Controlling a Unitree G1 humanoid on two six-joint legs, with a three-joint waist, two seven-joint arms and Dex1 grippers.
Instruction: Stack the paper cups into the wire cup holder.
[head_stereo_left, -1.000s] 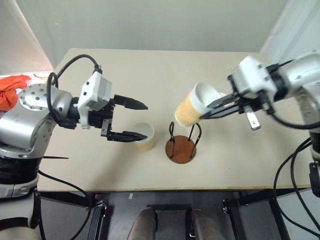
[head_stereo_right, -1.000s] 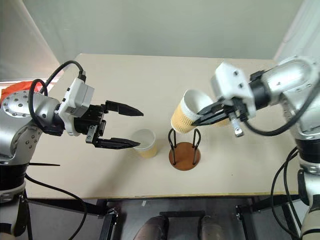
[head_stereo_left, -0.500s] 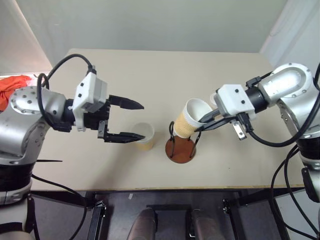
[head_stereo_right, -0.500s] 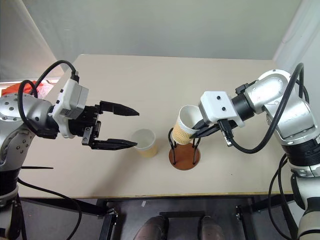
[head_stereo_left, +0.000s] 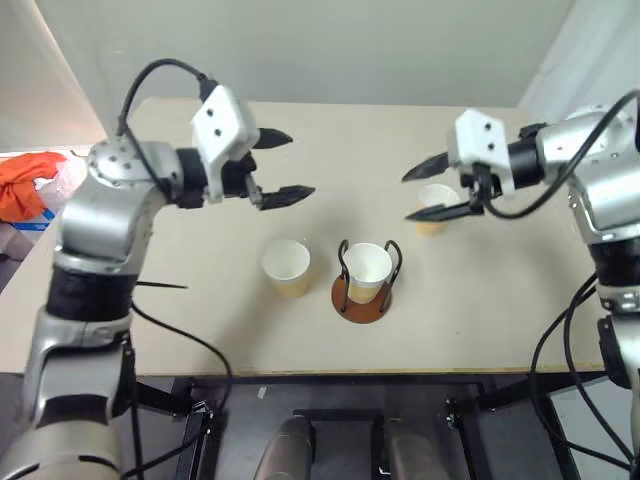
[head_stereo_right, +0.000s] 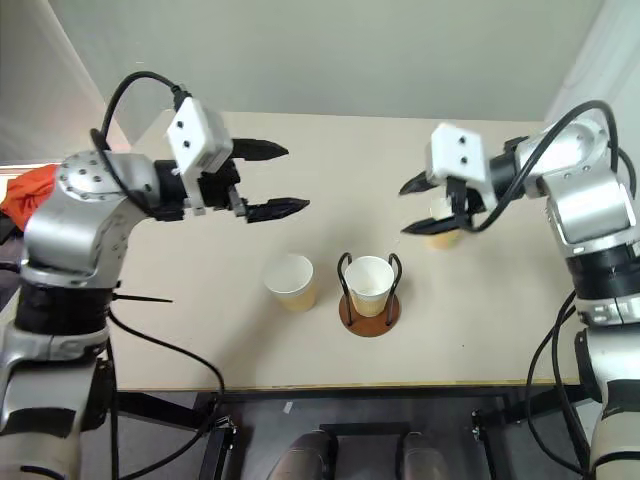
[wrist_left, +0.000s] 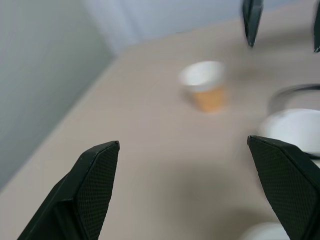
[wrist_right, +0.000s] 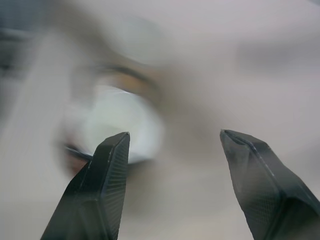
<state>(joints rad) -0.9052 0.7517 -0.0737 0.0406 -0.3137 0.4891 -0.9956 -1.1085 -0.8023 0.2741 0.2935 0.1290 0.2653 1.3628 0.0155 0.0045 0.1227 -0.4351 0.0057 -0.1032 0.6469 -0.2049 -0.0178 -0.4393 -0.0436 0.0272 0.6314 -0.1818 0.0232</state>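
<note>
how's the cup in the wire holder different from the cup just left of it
The cup in the holder sits between the black loops of the wire cup holder, on its reddish-brown base; the loose cup stands directly on the table. The first is already placed; the second is not yet stacked. Both are upright, empty, tan outside and white inside, and no gripper holds either.

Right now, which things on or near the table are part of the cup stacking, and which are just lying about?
Job:
- cup in holder
- holder
- loose cup
- far cup
- left gripper, open
- right gripper, open

Lying about:
- orange cloth, beside the table
</note>
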